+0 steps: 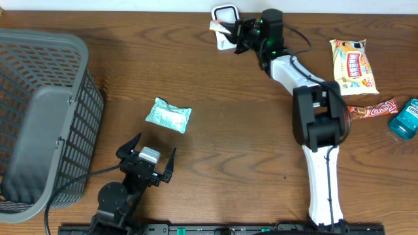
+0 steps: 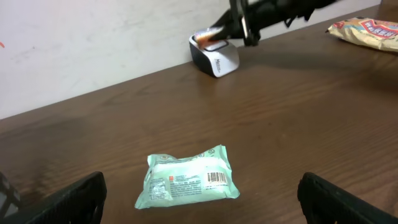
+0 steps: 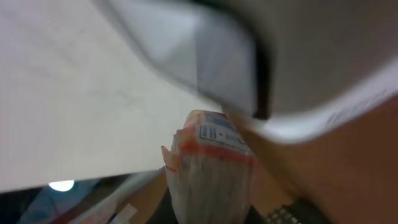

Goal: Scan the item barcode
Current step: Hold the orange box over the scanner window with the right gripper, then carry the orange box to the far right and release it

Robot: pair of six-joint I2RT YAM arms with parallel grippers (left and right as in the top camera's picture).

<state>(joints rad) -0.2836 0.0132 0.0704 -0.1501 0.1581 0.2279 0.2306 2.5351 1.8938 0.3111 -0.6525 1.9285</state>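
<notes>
Left fingers (image 2: 74, 198) stand spread wide with nothing between them, on the near side of the table, well apart from the scanner (image 1: 226, 16). The left gripper (image 1: 157, 144) looks parked out of the way. Between it and the scanner a teal packet (image 1: 168, 115) lies flat, its barcode (image 2: 216, 178) facing up, likely next in line. Farther on, the right gripper (image 1: 234, 34) is clamped on an orange-edged packet (image 1: 217, 26), the item under scan. It holds the packet just beside the scanner's window, touching or nearly so. The packet's end with a white printed label (image 3: 217, 133) is turned toward that window, presumably so the code can be read. Right of the scanner lies a snack bag (image 1: 353, 65).
</notes>
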